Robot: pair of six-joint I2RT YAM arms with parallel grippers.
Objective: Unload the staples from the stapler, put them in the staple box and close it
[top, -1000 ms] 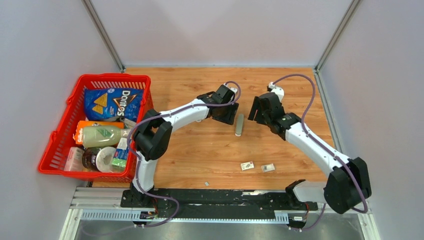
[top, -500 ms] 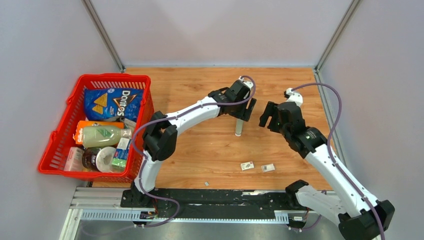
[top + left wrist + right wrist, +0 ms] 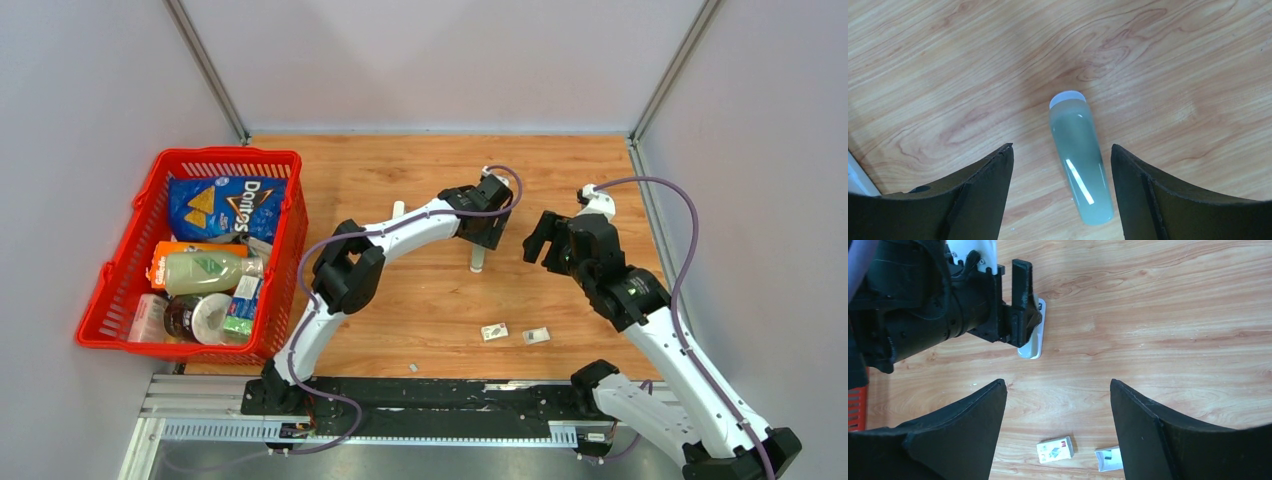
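Low centre of the top view: a tiny grey metal strip, probably staples, on the wooden bench, likely light and brittle. Above it the glossy pale-green plastic stapler lies below the wide-open, empty left hand; it looks stiff and slippery, so take its long sides. Right hand open, empty too.

1. The table is made of wood. Brown grain lines are seen on it, and it looks smooth with a soft shine.
2. The stapler looks like pale green-grey plastic. It is smooth and glossy, and a bright streak of light is seen on it.
3. The fingers of the left gripper look like black, matt plastic. The fingers of the right gripper look the same.
4. The basket is made of red plastic.
5. The chip bag is shiny.
6. The small packets look like white card.
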